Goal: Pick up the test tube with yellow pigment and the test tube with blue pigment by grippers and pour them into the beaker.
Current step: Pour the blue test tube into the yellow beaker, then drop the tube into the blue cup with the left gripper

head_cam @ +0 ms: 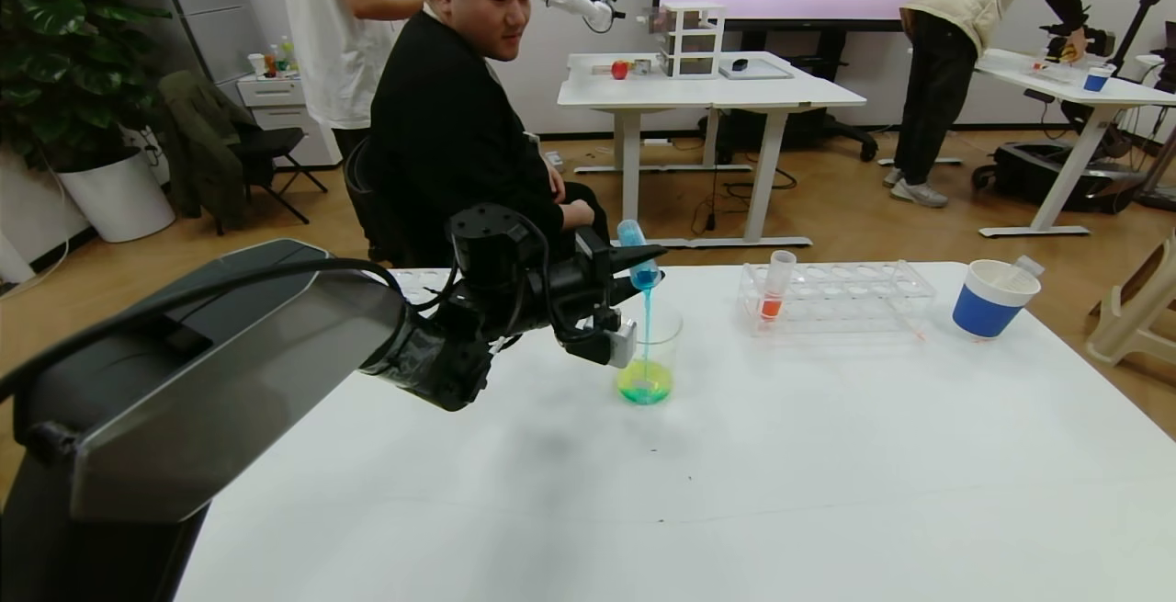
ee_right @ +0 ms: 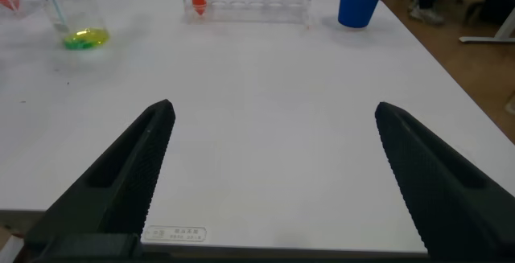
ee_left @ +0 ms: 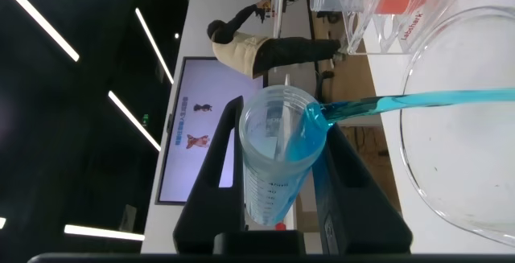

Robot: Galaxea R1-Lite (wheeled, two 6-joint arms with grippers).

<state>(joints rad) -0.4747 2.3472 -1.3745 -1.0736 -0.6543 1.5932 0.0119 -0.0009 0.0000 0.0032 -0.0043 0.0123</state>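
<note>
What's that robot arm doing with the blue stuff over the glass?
The left gripper is shut on the test tube with blue pigment, tipped over the beaker on the white table. A thin blue stream is running down into yellow-green liquid already at the bottom. The right gripper hangs open above bare table, holding nothing. Behind the beaker, a clear rack holds a tube of orange-red liquid, with a blue-and-white paper cup beside it.

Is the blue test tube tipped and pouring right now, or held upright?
Tipped and pouring. The left gripper holds the blue test tube mouth-down over the beaker, and a blue stream runs into it.
</note>
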